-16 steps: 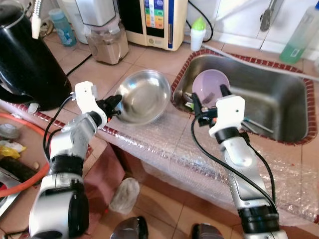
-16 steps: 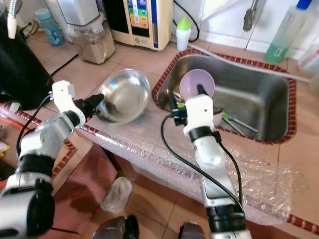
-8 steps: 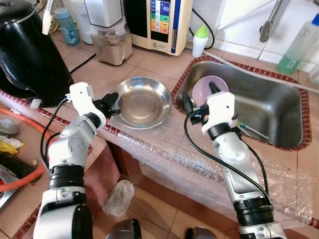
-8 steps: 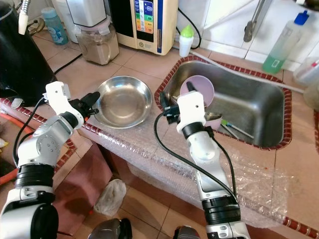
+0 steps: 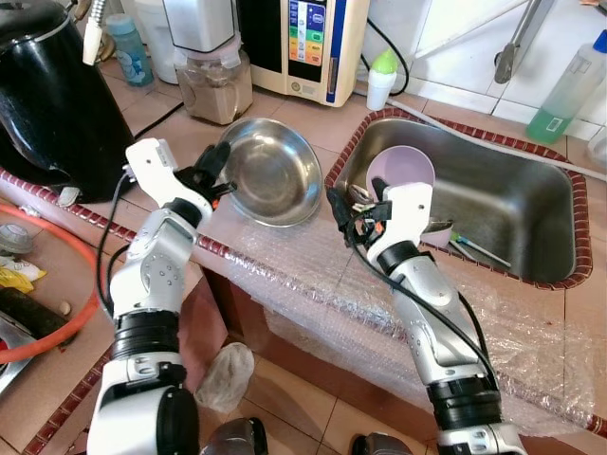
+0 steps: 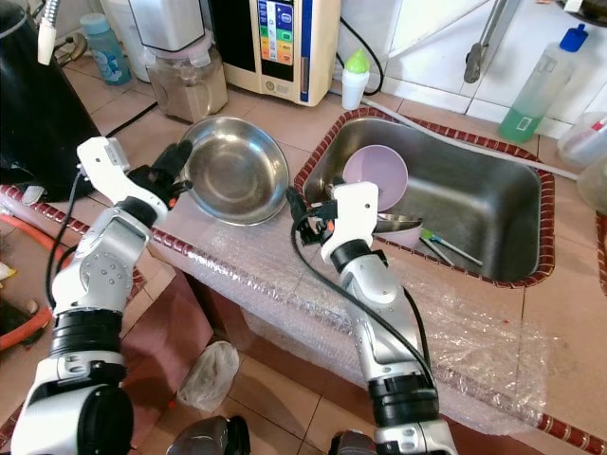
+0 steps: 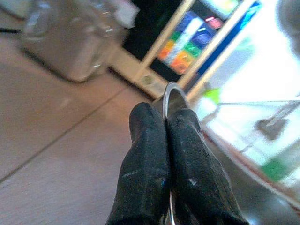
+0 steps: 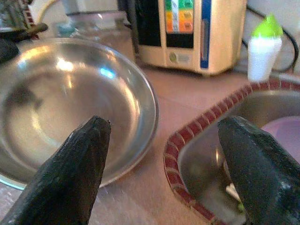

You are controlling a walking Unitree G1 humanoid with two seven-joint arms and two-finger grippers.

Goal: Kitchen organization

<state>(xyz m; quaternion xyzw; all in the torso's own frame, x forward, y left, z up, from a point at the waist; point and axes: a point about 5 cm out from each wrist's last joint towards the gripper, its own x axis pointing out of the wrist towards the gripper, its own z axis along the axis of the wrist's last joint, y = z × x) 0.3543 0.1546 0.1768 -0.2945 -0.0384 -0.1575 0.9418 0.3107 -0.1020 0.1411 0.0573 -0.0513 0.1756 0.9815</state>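
Note:
A steel bowl (image 5: pixel 275 175) stands tilted on the tiled counter left of the sink (image 5: pixel 560 277), its left rim raised. My left gripper (image 5: pixel 211 171) is shut on that rim; in the left wrist view the fingers (image 7: pixel 145 140) pinch the thin steel edge (image 7: pixel 169 93). My right gripper (image 5: pixel 353 216) hangs open over the counter between bowl and sink, not touching either. The right wrist view shows its fingers (image 8: pixel 70 173) spread wide, with the bowl (image 8: pixel 70 117) beyond them. A purple bowl (image 5: pixel 403 169) leans inside the sink with some utensils (image 5: pixel 469 246).
A black kettle (image 5: pixel 52 104) stands at the left, a blender (image 5: pixel 211 66) and a beige water unit (image 5: pixel 308 38) at the back. A small green-capped bottle (image 5: pixel 381 76) and a green soap bottle (image 5: pixel 569 81) flank the sink. Bubble wrap (image 5: pixel 313 284) covers the counter's front edge.
The bowl lay flat half a second ago; my left gripper has since tipped it up by the rim. My right gripper has moved left, from the sink towards the bowl.

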